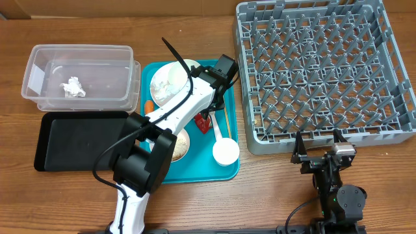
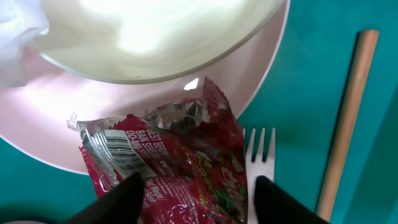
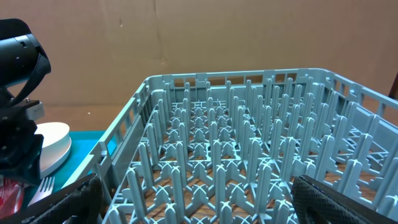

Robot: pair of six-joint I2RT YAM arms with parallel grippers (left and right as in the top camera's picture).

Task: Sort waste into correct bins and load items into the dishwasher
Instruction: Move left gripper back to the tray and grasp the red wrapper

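Overhead view: on the wooden desk [image 1: 195, 19] the left arm [image 1: 175, 110] reaches over the teal tray [image 1: 195, 174], its tip above the red snack wrapper [image 1: 203, 122], which lies on that tray just below the white plate [image 1: 158, 73]. A small carrot [image 1: 149, 105] lies at the tray's left edge, a small white cup [image 1: 225, 151] sits near its right corner, and a bowl of beige scraps [image 1: 182, 146] is half hidden under the arm. Left of the tray stand the clear tub [image 1: 39, 65], with a crumpled napkin [image 1: 73, 87] inside, and the black tray [image 1: 71, 140]. The grey dish rack [image 1: 325, 71] takes up the right side, and the right hand [image 1: 318, 149] sits just before its near edge, spread wide and holding nothing. Left wrist view: the left hand [image 2: 199, 199] has its fingers partly apart, one either side of the wrapper's lower end, with the white fork [image 2: 261, 155] also between them; nothing is clamped. The wrapper's upper end overlaps the plate's rim, a white bowl [image 2: 155, 31] rests on the plate, and a wooden chopstick [image 2: 348, 118] lies on the teal to the right. Right wrist view: the right hand's fingers stand far apart before the rack's upright pegs, with the plate, fork tines and a scrap of red at far left.
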